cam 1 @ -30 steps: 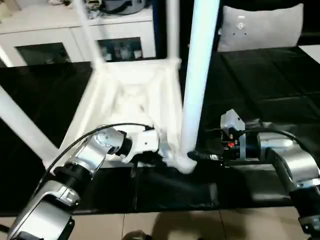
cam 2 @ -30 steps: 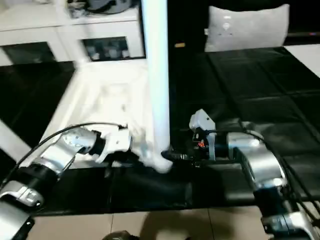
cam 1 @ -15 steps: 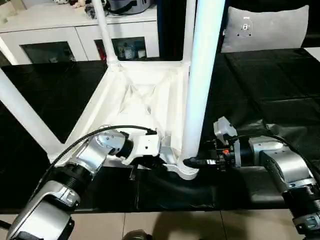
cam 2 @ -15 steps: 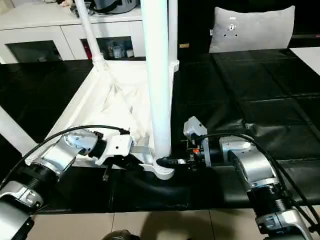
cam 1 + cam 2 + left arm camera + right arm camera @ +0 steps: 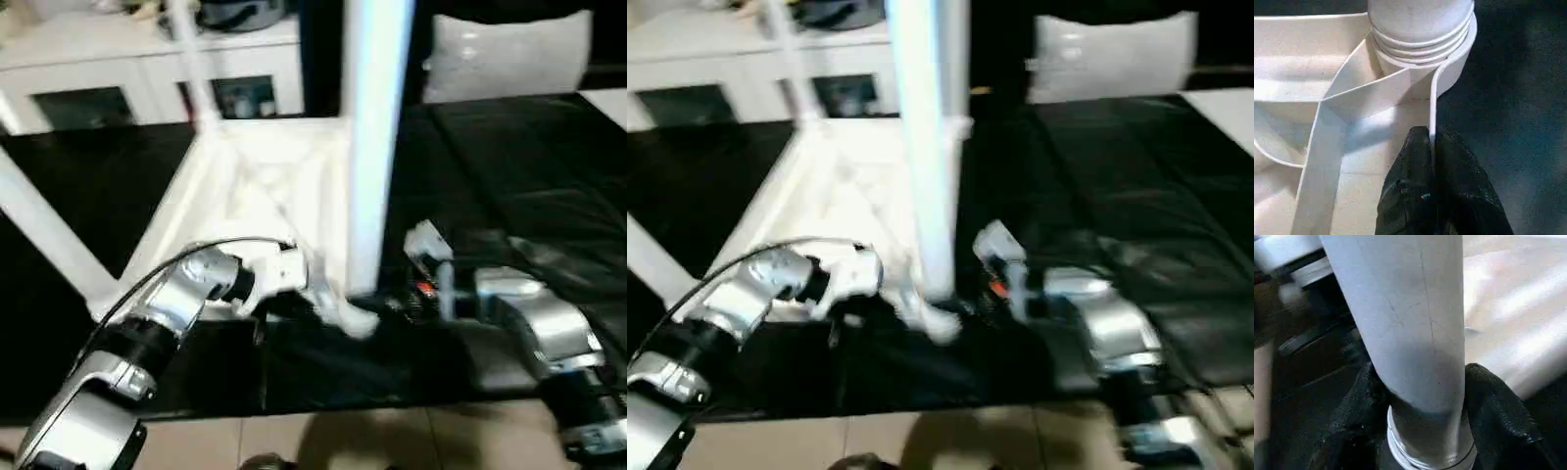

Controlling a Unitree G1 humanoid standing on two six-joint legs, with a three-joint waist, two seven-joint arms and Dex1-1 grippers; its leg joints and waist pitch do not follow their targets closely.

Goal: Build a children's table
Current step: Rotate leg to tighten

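The tabletop [image 5: 265, 186] lies underside-up on the black surface [image 5: 509, 166] with legs standing in all four corner sockets: the near right leg [image 5: 372, 147] rises just in front of the right gripper [image 5: 1418, 396], whose fingers clasp it on both sides just above its threaded base. The left gripper [image 5: 1431, 147] is pinched shut on the thin rim [image 5: 1433, 112] right beside that leg's socket [image 5: 1449, 68], steadying the top. Judging by the threads exposed above the socket, this last leg probably needs seating or tightening; then the table must be turned upright.
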